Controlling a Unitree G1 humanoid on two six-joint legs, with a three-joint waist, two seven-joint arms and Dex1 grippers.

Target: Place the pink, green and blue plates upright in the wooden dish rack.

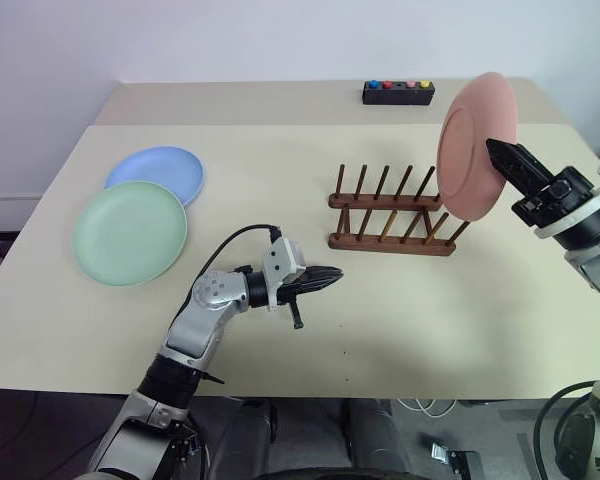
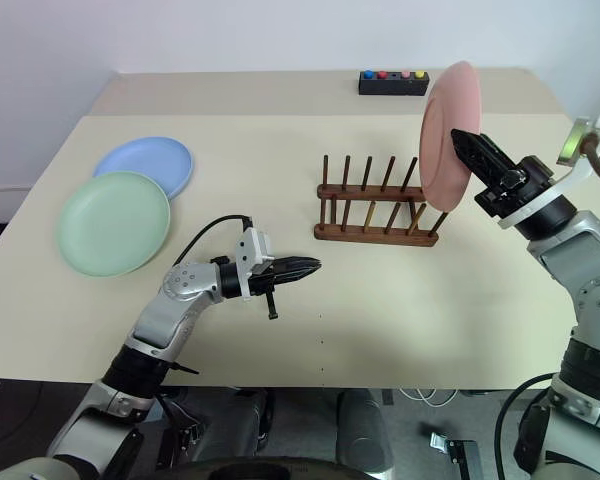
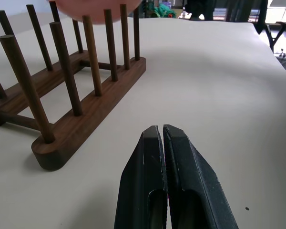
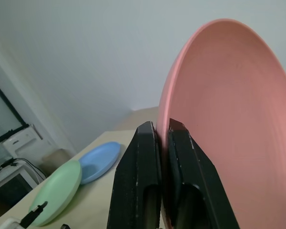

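The pink plate (image 1: 472, 145) hangs upright in the air just above the right end of the wooden dish rack (image 1: 390, 212), its rim pinched by my right gripper (image 1: 495, 153), which is shut on it. In the right wrist view the fingers (image 4: 136, 157) clamp the pink plate (image 4: 229, 114) at its edge. The green plate (image 1: 130, 232) lies flat at the table's left, with the blue plate (image 1: 157, 173) just behind it and partly under its rim. My left gripper (image 1: 330, 274) hovers shut and empty in front of the rack's left end.
A black box with coloured buttons (image 1: 398, 92) sits at the back of the table behind the rack. A black cable loops over my left wrist. The table's front edge runs just below my left arm.
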